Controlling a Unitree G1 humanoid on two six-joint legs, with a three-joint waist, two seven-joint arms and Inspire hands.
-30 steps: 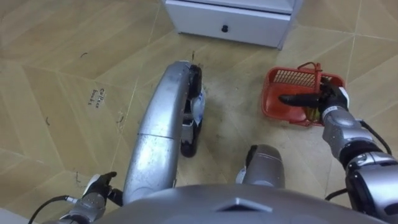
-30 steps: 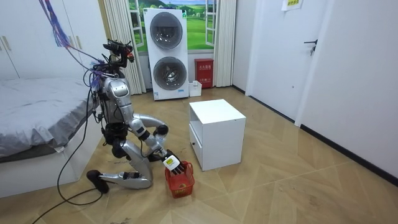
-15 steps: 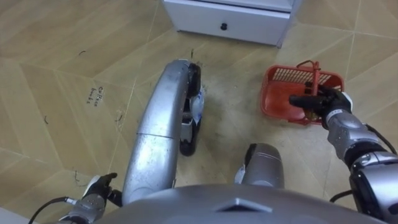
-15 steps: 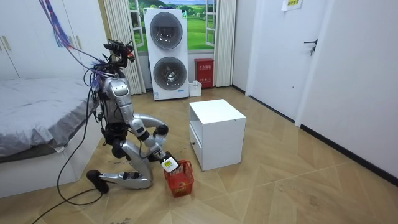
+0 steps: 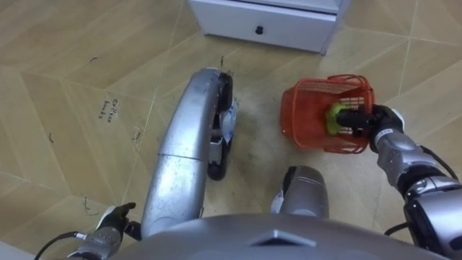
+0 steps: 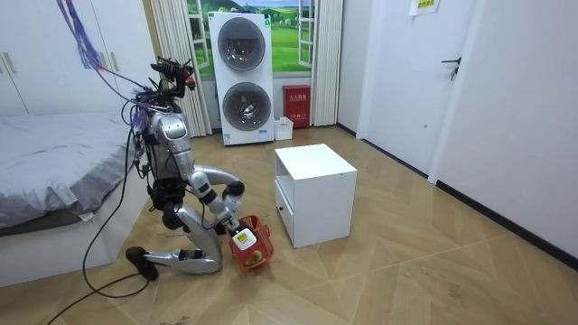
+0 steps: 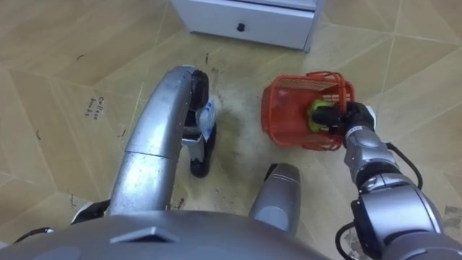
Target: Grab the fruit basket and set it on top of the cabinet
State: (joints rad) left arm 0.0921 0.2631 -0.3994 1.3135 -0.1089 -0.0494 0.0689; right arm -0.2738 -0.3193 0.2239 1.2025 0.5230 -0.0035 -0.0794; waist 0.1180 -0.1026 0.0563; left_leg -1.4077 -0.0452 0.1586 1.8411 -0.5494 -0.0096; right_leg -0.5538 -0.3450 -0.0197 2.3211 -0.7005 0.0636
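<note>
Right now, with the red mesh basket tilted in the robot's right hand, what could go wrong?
1. The red plastic mesh basket is tipped towards its side, so the yellow-green fruit inside may roll out.
2. The right hand holds it from one side, so the load hangs off-centre and might slip.

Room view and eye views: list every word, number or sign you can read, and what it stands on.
Dark handwritten marks on the floor: too blurred to read.
Yellow sign at the room view's top: too small to read.
Red box: label too small to read.
No text visible on the fruit basket or the white cabinet.
</note>
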